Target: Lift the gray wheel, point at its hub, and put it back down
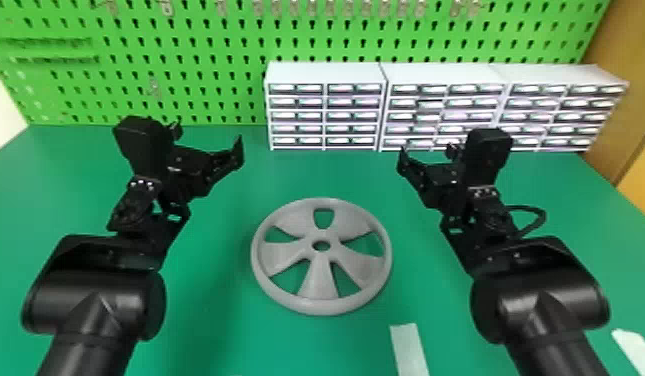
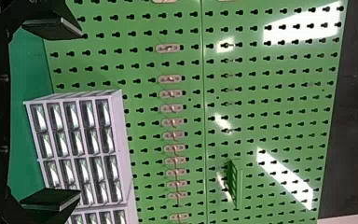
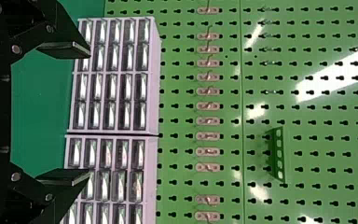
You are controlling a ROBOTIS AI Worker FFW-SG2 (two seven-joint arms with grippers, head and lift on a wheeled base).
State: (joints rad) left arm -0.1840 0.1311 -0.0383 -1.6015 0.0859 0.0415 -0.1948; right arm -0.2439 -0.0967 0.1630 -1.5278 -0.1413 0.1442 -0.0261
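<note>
The gray wheel (image 1: pixel 320 290) lies flat on the green table, with its round hub hole facing up between the two arms. Up and to the left of it, my left gripper (image 1: pixel 208 140) is raised over the table, open and holding nothing. My right gripper (image 1: pixel 426 152) hangs on the other side, beyond the wheel's right edge, also open. In the left wrist view the fingers of my left gripper (image 2: pixel 53 114) stand wide apart. The right wrist view has my right gripper (image 3: pixel 65 112) with a broad gap between its fingers. Neither touches the wheel.
White drawer cabinets (image 1: pixel 326 72) line the table's back edge before a green pegboard (image 1: pixel 211 60). A pale strip (image 1: pixel 409 347) lies near the front, right of the wheel, and another white piece (image 1: pixel 636 347) is at the far right.
</note>
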